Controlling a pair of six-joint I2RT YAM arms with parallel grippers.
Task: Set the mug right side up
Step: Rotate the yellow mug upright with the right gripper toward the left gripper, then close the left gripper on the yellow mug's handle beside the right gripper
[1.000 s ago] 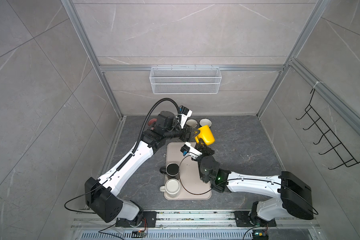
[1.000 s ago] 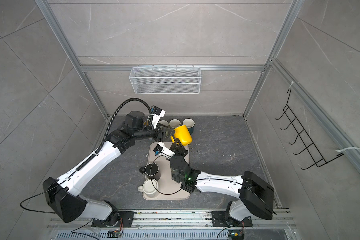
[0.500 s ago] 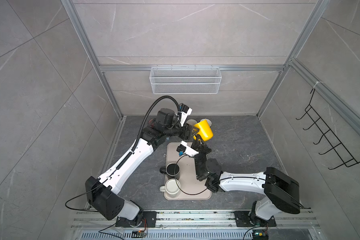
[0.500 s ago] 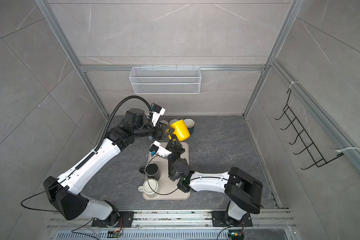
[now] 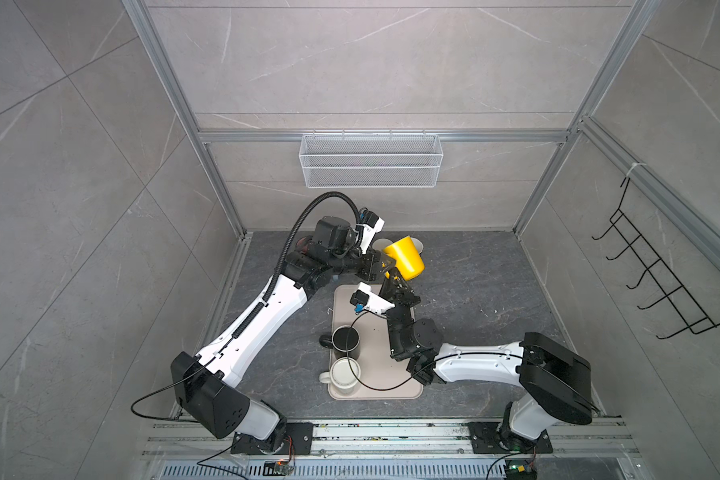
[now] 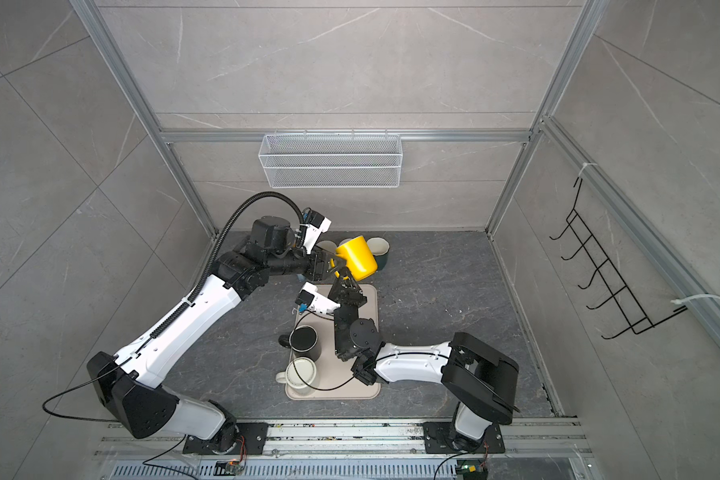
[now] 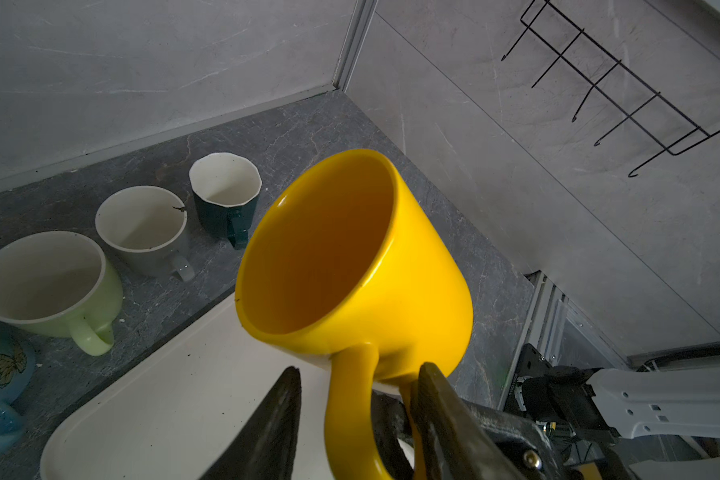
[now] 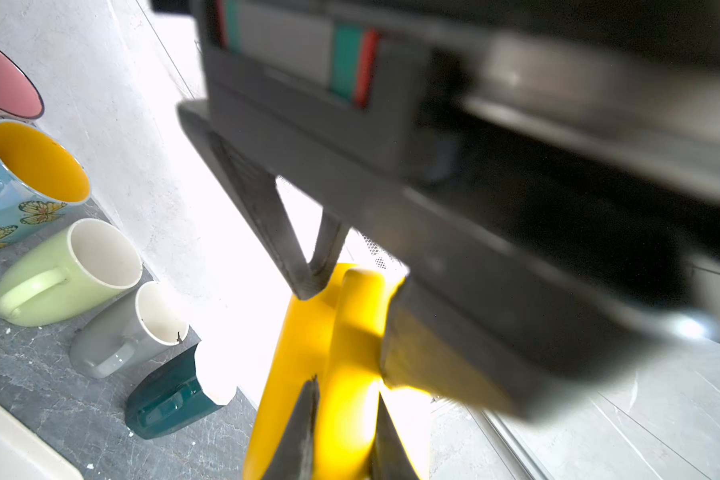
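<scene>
1. The yellow mug [image 5: 406,257] hangs in the air over the far end of the tray [image 5: 341,303]. It is tilted, with its mouth facing the left wrist camera. It is glossy and smooth, a round tapering body with a thick loop handle.
2. The right end effector [image 8: 346,388] is clenched on that handle, with a dark finger on each side.
3. The left end effector [image 7: 358,374] is released. Its wedge-shaped fingers straddle the same handle, one with a clear gap and the other right against the handle's lower root.
4. The tray is a matte beige rectangle with rounded corners and a raised rim, lying mid-table. On its near half stand a black mug [image 5: 345,340] and a cream mug [image 5: 341,374], handles toward the left edge. We cannot tell which way up they stand.
5. Along the far edge runs a row of glazed mugs, mouths up: blue [image 7: 1,365] with butterflies, green [image 7: 51,282], grey [image 7: 142,228] and teal [image 7: 225,195] with a faceted rim. The teal mug is nearest the yellow mug.
6. The table [image 5: 495,299] is dark grey veined stone. Its widest open stretch runs from the tray to the right edge.
7. Pale tiled walls in aluminium framing close the far, left and right edges.
8. A white wire-mesh basket [image 5: 371,160] hangs on the far wall, and a black wire hook rack [image 5: 657,274] on the right wall.
</scene>
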